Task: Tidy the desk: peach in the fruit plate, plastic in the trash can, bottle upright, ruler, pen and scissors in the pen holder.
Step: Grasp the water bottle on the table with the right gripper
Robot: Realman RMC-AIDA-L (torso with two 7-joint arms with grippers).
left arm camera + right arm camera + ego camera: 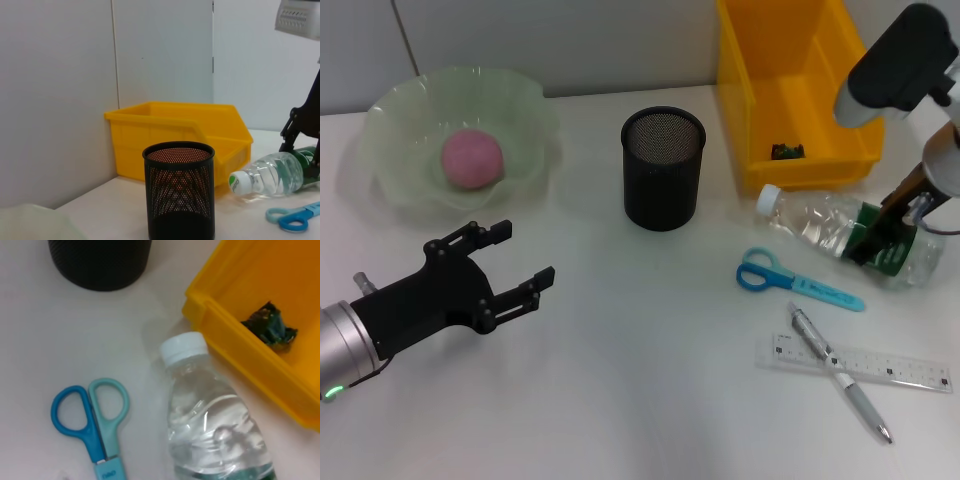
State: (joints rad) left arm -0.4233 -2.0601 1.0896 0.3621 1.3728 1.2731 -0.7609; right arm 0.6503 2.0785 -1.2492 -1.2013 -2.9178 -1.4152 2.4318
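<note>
Right gripper open around the label end of the lying bottle just before the trash can; off-centre hold would risk swinging or slipping when raised; left gripper spread, empty.

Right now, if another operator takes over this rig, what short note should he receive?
Left gripper: open, empty, above the desk in front of the fruit plate.
Right gripper: at the green-labelled end of the bottle, which lies on its side; open, not gripping it.
Done: peach in the fruit plate; a small dark crumpled piece, probably the plastic, in the trash can.
Left: stand the bottle upright; put scissors, pen and ruler into the pen holder. The pen lies across the ruler.
</note>
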